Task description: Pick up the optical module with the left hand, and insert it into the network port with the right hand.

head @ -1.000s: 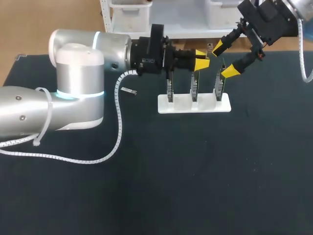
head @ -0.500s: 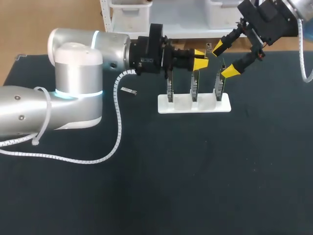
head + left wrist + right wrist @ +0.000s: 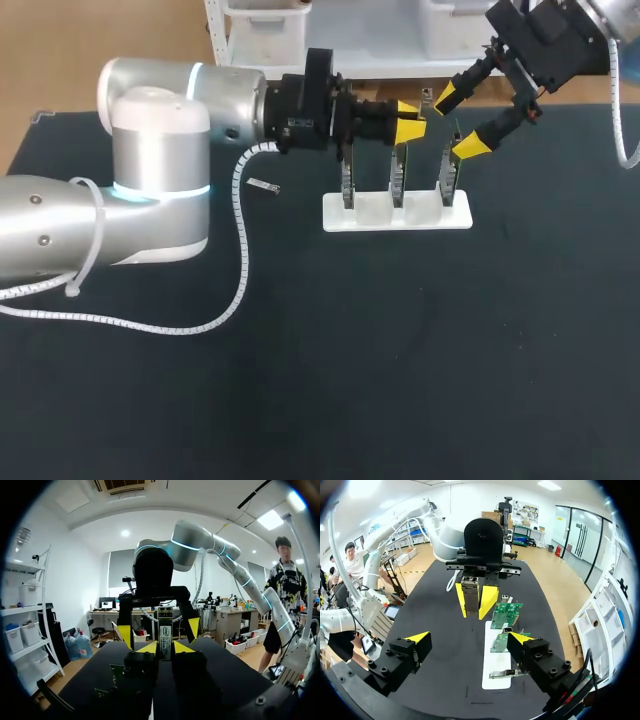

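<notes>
My left gripper (image 3: 411, 121) hangs above the middle circuit board, shut on the optical module (image 3: 164, 636), a slim metal piece standing between its yellow tips. In the right wrist view the module (image 3: 471, 593) shows in the left gripper (image 3: 474, 601), straight ahead of my right gripper (image 3: 470, 639). My right gripper (image 3: 459, 122) is open wide at the back right, facing the left one, with nothing between its fingers. Three green circuit boards (image 3: 397, 178) with metal port cages stand upright in a white holder (image 3: 398, 213).
A second small metal module (image 3: 262, 185) lies loose on the black table left of the holder. A white spiral cable (image 3: 240, 262) from my left arm trails over the table. In front of the holder the black surface is bare.
The left arm's elbow has shifted very slightly to the left. Both grippers keep their places and their states.
</notes>
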